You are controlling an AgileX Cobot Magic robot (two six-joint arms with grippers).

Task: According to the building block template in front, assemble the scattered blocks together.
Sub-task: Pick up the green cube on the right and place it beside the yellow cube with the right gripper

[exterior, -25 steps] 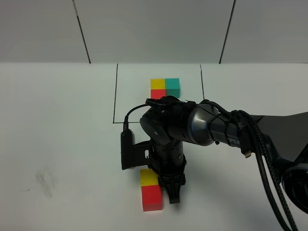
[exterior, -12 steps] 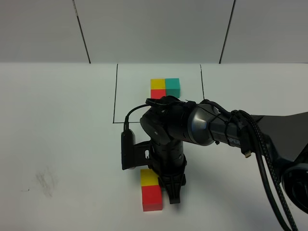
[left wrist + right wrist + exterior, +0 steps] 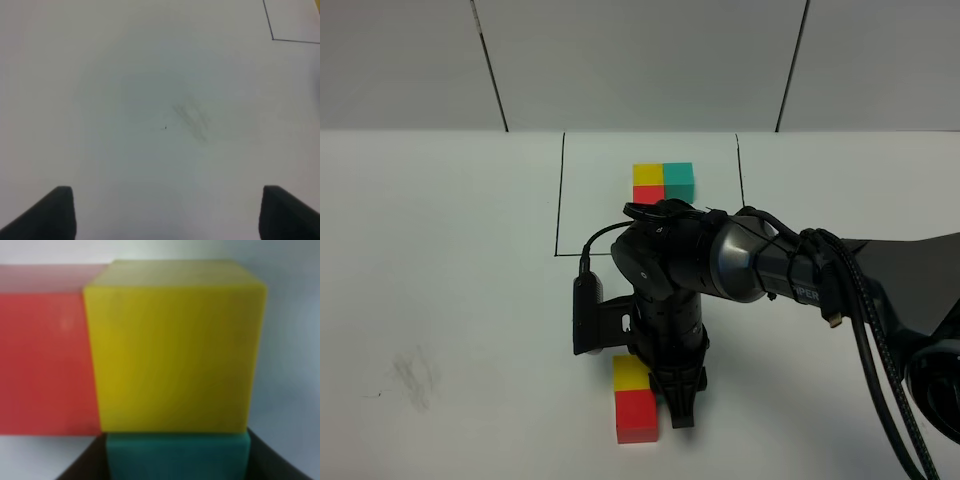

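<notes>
Right gripper (image 3: 680, 405): lowered at the table beside the loose cubes. In the right wrist view the teal cube (image 3: 177, 456) sits between the two dark jaws, apparently pinched, and touches one face of the yellow cube (image 3: 175, 347). The likely purpose of this hold is to press teal against yellow and so close the L.

Yellow cube: directly ahead of the gripper. The red cube (image 3: 47, 362) is flush against its adjacent side. In the high view, the yellow and red cubes lie in a line just beside the gripper; the teal cube is hidden there by the arm.

Building block template (image 3: 663, 183): well beyond the gripper, past the wrist, inside the black drawn rectangle (image 3: 560, 200). Its red cube is partly covered by the arm.

Left gripper (image 3: 165, 212): jaws spread, above bare table (image 3: 150, 75), holding nothing; a faint smudge (image 3: 191, 119) lies ahead of it.

Writing: white letters on the right arm (image 3: 800, 270), too partial to read.
</notes>
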